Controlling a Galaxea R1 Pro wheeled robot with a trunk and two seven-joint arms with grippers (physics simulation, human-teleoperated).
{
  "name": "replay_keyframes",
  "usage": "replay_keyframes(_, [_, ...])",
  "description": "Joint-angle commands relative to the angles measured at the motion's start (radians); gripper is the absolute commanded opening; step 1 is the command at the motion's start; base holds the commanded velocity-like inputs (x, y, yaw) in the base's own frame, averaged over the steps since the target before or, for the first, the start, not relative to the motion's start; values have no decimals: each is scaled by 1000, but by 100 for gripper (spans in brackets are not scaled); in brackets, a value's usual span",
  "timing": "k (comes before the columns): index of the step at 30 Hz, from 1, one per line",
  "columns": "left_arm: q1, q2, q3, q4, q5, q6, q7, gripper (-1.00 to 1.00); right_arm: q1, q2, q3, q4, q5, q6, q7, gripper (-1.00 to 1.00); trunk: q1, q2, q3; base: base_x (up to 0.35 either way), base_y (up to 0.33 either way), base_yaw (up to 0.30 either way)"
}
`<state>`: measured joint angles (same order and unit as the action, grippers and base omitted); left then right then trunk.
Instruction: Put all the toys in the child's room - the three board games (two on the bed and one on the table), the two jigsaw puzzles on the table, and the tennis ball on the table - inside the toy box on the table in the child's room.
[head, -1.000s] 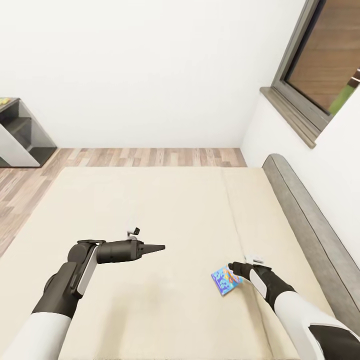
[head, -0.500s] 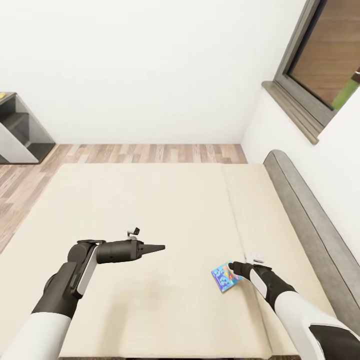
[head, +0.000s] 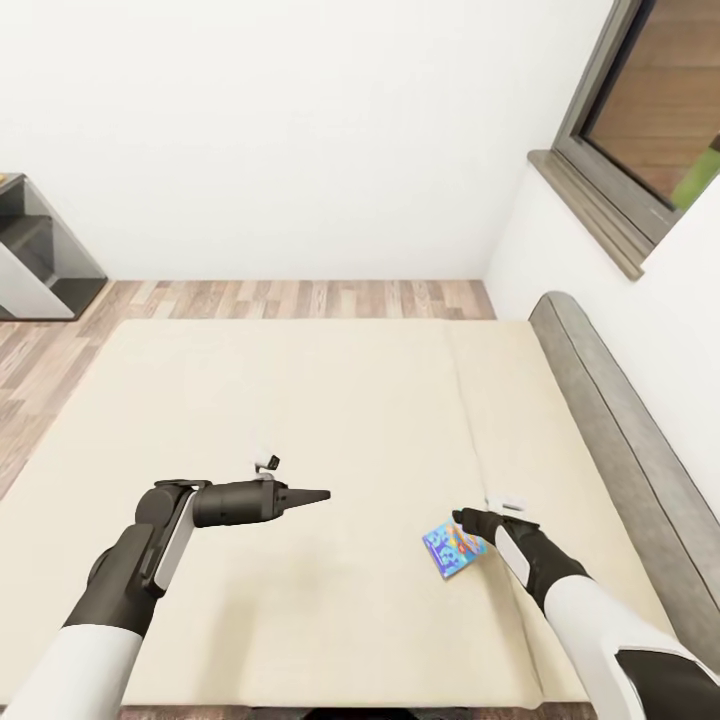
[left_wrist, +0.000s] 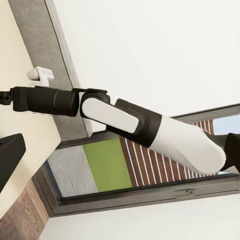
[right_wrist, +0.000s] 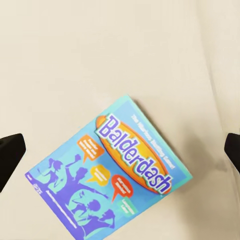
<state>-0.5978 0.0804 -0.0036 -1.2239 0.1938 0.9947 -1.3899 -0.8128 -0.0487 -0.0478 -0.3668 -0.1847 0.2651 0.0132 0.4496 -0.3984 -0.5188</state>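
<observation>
Bed (head: 300, 400) broad; board game (right_wrist: 111, 180) between spread tool (right_wrist: 120, 150)

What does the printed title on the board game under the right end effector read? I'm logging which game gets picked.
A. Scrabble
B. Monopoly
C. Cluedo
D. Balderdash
D: the blue board game lying on the bed shows "Balderdash" across its orange oval.

Plain white walls (head: 280, 130) are seen meeting at a corner. A wood-plank floor (head: 300, 298) is laid along the far wall. A dark-framed window (head: 650, 120) with a grey sill (head: 585, 215) is set in the right-hand wall. A grey shelf unit (head: 35, 260) is placed at the left edge. Even, soft light is cast throughout.
</observation>
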Motion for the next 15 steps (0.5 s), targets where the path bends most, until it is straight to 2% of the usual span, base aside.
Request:
replay_keyframes(1, [0,0,0,0,2,11,-1,100,0,0,-4,-6,-4,6,1,100,0,-2,-3,0,0,0])
replay_keyframes(15, [0,0,-1,0,1,11,0,100,0,-2,-4,-51,-5,6,-1,100,0,-2,-26,0,0,0])
